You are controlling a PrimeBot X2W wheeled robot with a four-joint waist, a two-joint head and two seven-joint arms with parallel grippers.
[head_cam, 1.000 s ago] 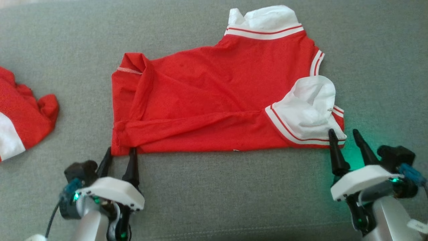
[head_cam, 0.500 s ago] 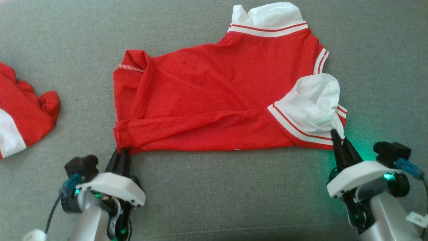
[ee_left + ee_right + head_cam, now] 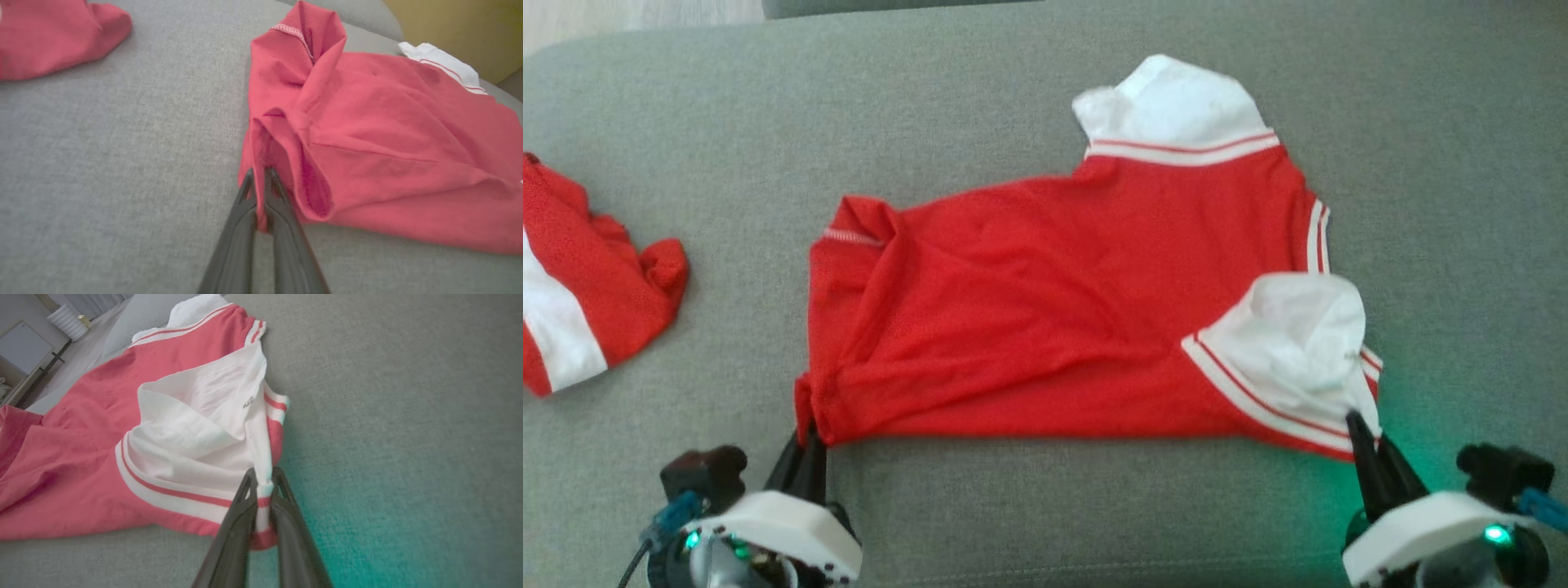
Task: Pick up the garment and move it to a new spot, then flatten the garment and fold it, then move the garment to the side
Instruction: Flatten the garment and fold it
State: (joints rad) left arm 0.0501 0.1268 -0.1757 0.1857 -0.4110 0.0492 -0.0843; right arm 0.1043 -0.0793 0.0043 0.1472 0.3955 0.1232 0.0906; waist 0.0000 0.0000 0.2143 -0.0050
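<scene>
The left pincer point(image 3: 810, 433) grips the red shirt point(image 3: 1045, 327) at its hem corner; the right pincer point(image 3: 1364, 429) grips its white sleeve point(image 3: 1290, 343).

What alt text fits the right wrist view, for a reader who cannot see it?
The right gripper has its two long dark fingers shut on the striped corner of a red and white fabric garment, which lies rumpled on a grey woven cushion. A green glow tints the cushion beside the fingers.

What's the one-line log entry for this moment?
left claw: shut on garment hem | right claw: shut on sleeve | surface: grey cushion
</scene>
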